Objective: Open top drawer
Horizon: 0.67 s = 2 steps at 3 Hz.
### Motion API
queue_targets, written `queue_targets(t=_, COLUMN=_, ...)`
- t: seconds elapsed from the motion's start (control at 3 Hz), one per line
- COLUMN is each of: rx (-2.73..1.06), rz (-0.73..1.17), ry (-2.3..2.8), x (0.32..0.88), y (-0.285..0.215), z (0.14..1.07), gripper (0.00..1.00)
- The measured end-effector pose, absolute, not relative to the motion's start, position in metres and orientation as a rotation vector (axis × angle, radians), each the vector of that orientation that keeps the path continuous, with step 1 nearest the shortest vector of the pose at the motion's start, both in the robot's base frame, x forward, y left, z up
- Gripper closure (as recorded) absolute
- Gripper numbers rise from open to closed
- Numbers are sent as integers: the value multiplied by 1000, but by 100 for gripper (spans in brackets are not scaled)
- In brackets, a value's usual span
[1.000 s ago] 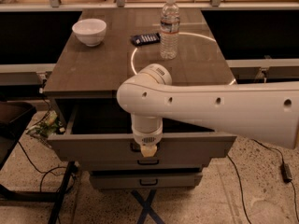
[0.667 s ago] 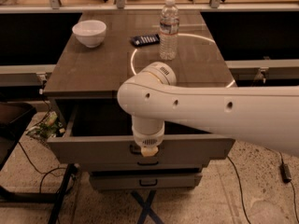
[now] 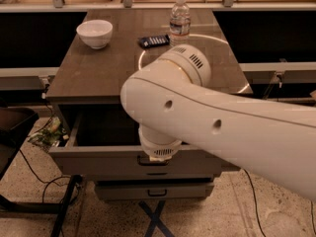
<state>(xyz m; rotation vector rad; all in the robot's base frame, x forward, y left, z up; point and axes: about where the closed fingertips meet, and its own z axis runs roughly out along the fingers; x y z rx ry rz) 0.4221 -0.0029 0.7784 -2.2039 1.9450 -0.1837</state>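
The top drawer [image 3: 98, 163] is the wide grey one right under the brown tabletop. It stands pulled out, with its dark inside showing on the left. Its dark loop handle [image 3: 147, 161] is centred on the front. My gripper [image 3: 157, 157] points straight down at that handle, below the white wrist, which covers most of it. The big white arm [image 3: 222, 127] crosses the right half of the view and hides the drawer's right side.
A white bowl [image 3: 95, 33], a dark flat device [image 3: 155, 41] and a water bottle [image 3: 179, 18] stand on the tabletop [image 3: 98, 73]. A narrower grey drawer [image 3: 153, 190] with a small handle sits below. Cables [image 3: 44, 181] and a dark stand lie on the floor at left.
The drawer front has come out a little further towards me. The arm's elbow has swung up and closer, covering more of the tabletop. The wrist stays over the handle.
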Motion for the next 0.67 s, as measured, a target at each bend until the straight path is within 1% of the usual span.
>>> queue_targets(t=0.33, rx=-2171, rz=-283, ry=1914, x=428, y=-12, z=817, gripper=100)
queue_targets(t=0.67, rx=-2163, rz=-392, ry=1897, x=450, y=-22, z=826, gripper=100)
